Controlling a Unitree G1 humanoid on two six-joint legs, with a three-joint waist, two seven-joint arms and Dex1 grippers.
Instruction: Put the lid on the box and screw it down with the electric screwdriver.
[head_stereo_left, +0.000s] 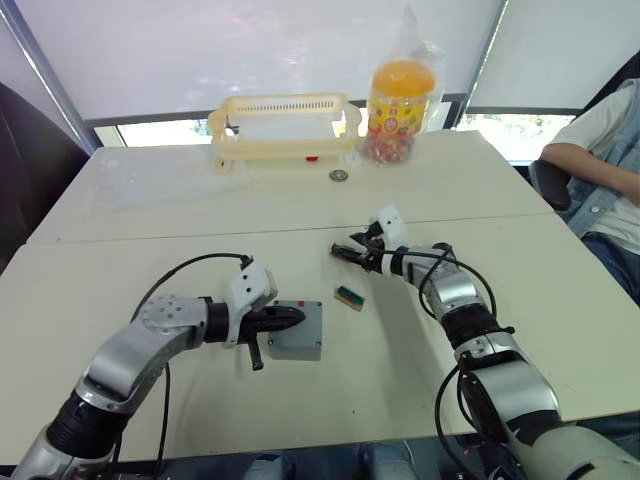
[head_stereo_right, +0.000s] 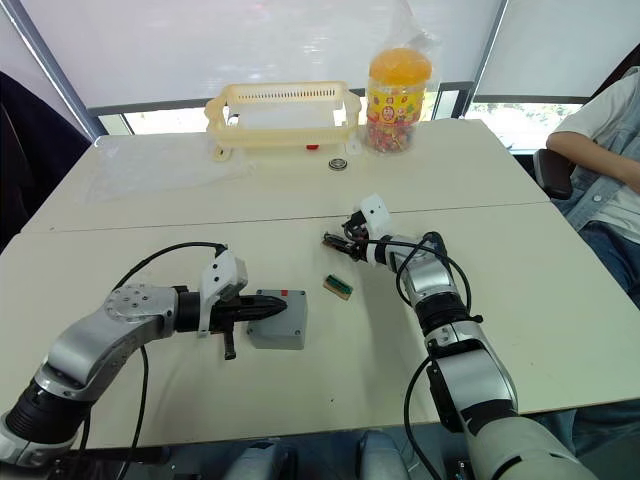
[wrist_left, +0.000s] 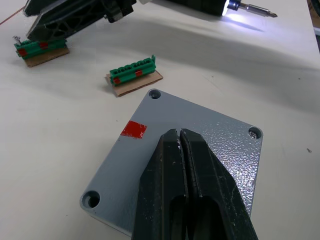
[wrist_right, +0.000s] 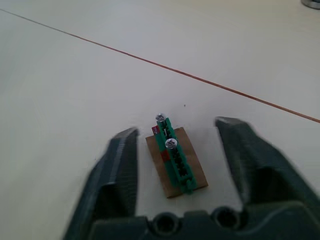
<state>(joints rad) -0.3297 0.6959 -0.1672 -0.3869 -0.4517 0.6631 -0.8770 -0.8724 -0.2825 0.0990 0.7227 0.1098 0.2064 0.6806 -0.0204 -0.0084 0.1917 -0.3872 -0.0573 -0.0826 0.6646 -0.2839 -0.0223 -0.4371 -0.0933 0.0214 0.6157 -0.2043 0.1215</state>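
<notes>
No words, brand names or numbers can be read anywhere. The jar (head_stereo_left: 401, 110) at twelve o'clock on the far side of the counter (head_stereo_left: 150, 200) carries a colourful printed label, but its lettering is too small to make out. The lid (wrist_left: 185, 150) bears a plain red square mark (wrist_left: 133, 129) with no characters on it. The green blocks (wrist_left: 133, 77) show small red patches, also without writing.
</notes>
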